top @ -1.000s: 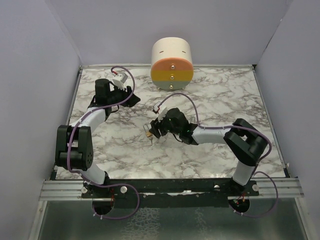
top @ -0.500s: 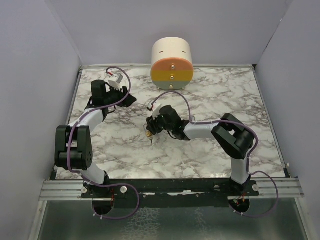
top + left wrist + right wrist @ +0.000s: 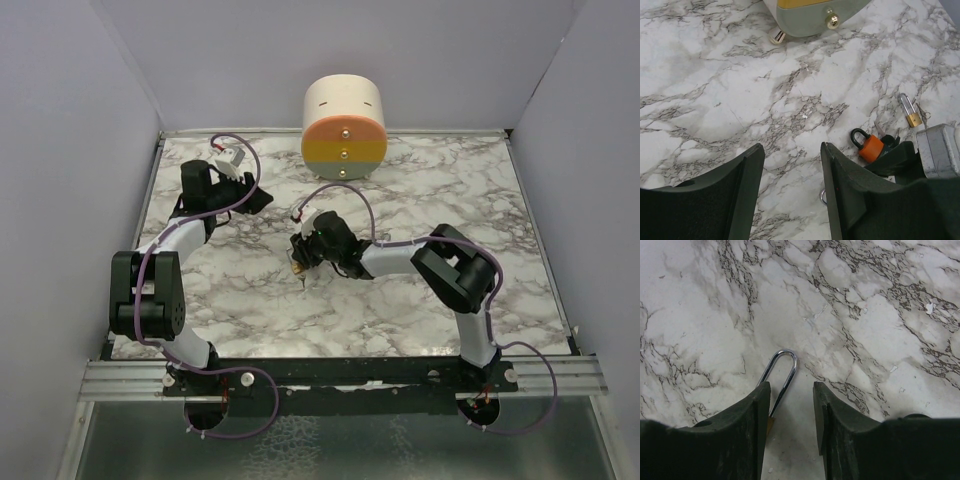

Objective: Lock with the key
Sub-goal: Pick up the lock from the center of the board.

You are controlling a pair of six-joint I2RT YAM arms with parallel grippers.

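A brass padlock (image 3: 790, 375) with a long silver shackle lies flat on the marble. Its body sits under the left finger of my right gripper (image 3: 791, 387), and the shackle pokes out ahead. That gripper's jaws stand apart over it, and the right finger is clear of the lock. From above, the right gripper (image 3: 298, 258) is at mid-table over the brass padlock (image 3: 297, 266). The key (image 3: 886, 137), black-headed with a silvery blade, lies against an orange padlock (image 3: 870, 147). My left gripper (image 3: 792, 150) hangs open and empty over bare marble, left of these.
A cream cylinder (image 3: 343, 125) with orange, yellow and grey bands and brass knobs stands at the back centre. A silvery ring (image 3: 823, 196) peeks out beside the left gripper's right finger. Grey walls enclose the table (image 3: 423, 319) on three sides.
The right gripper's jaws have narrowed around the brass padlock, and its arm has folded in to the left. The left gripper has shifted slightly left and back.
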